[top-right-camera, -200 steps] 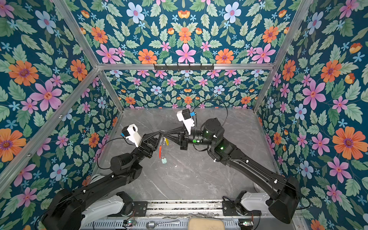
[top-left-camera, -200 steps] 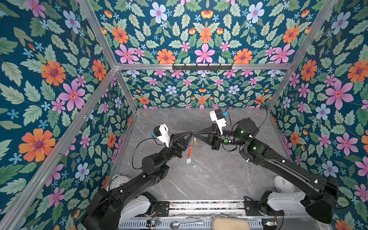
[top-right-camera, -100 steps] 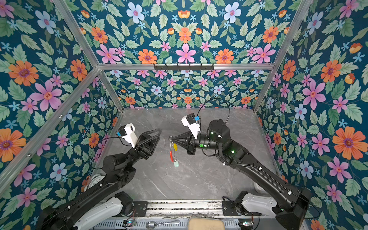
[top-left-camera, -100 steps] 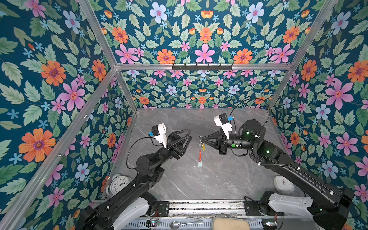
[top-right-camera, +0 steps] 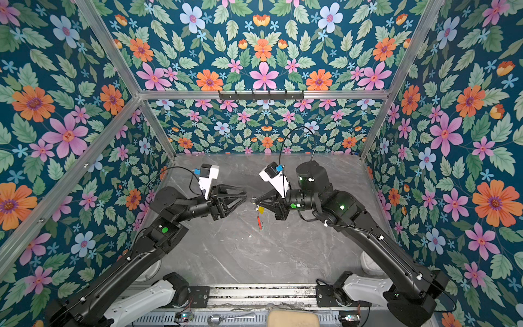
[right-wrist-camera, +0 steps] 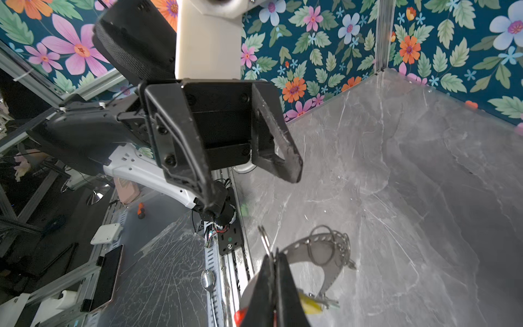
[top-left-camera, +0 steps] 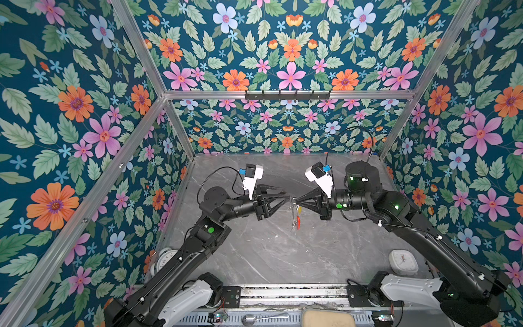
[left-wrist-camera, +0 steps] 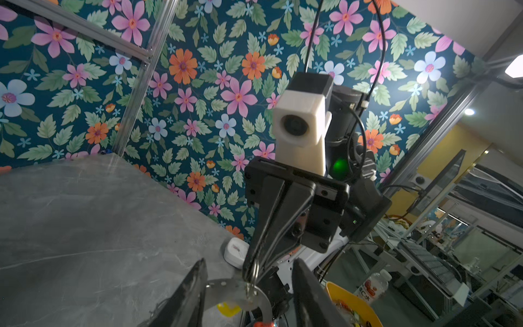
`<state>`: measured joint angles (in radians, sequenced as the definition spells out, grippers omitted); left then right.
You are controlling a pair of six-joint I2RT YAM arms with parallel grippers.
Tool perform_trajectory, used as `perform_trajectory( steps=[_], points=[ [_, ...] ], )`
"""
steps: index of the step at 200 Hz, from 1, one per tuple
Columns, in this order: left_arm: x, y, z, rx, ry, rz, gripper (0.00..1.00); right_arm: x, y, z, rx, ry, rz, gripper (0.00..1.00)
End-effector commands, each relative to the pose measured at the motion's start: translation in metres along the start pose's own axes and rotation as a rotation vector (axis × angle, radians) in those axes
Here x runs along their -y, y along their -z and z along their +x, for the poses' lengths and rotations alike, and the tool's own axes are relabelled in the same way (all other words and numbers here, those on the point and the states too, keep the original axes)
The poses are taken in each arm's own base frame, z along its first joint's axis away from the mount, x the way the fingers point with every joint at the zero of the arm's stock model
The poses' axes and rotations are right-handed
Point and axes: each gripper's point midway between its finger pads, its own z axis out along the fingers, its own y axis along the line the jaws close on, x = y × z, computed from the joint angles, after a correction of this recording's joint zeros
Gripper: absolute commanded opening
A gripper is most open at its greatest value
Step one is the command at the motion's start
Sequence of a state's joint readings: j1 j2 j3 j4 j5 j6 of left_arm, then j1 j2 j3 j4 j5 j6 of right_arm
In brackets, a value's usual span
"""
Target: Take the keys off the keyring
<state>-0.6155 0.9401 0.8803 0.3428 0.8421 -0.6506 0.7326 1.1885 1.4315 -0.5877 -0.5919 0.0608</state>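
Observation:
The keyring (top-left-camera: 295, 215) hangs above the grey table (top-left-camera: 283, 254), a thin metal band with a red sleeve (top-right-camera: 259, 222) and small split rings (right-wrist-camera: 338, 240). A key with a yellow tag (right-wrist-camera: 310, 307) dangles from it; the tag also shows in both top views (top-left-camera: 299, 209). My right gripper (top-left-camera: 295, 199) is shut on the keyring's upper end, its fingers (right-wrist-camera: 273, 286) pressed together over the band. My left gripper (top-left-camera: 287, 196) is open and faces it, tips almost meeting. In the left wrist view the band (left-wrist-camera: 226, 286) lies between the left fingers (left-wrist-camera: 192, 294).
A white square clock (top-left-camera: 402, 262) sits at the front right of the table, and a round clock (top-left-camera: 165, 259) at the front left beside the left arm. A spoon (top-left-camera: 263, 317) and a beige pad (top-left-camera: 328, 319) lie on the front rail. Floral walls enclose three sides.
The left gripper opened, let go of the keyring and drew back, then came forward again to the ring. The right gripper carried the keyring a little to the right.

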Motion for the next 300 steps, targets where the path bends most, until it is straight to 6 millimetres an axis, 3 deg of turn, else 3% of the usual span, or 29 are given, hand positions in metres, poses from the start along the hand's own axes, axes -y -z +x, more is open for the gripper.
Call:
perform_trajectory(
  steps=[1,86,152,203,264,300],
  points=[
    [-0.002,0.0,0.024,-0.133,0.005,0.005,0.47,0.0,0.001,0.009,-0.052,0.001,0.002,0.0],
    [-0.002,-0.005,0.031,-0.228,-0.013,0.021,0.29,0.0,-0.005,0.01,-0.088,-0.045,-0.017,0.0],
    [0.007,-0.008,0.035,-0.256,-0.004,0.081,0.25,0.006,-0.01,0.009,-0.095,-0.064,-0.001,0.0],
    [0.01,-0.01,0.036,-0.267,0.003,0.102,0.16,0.012,-0.012,0.01,-0.108,-0.069,0.028,0.0],
    [0.011,-0.013,0.04,-0.276,-0.003,0.11,0.16,0.015,-0.013,0.009,-0.104,-0.079,0.043,0.0],
    [0.01,-0.014,0.043,-0.278,-0.009,0.101,0.05,0.015,-0.013,0.004,-0.084,-0.077,0.047,0.0]
  ],
)
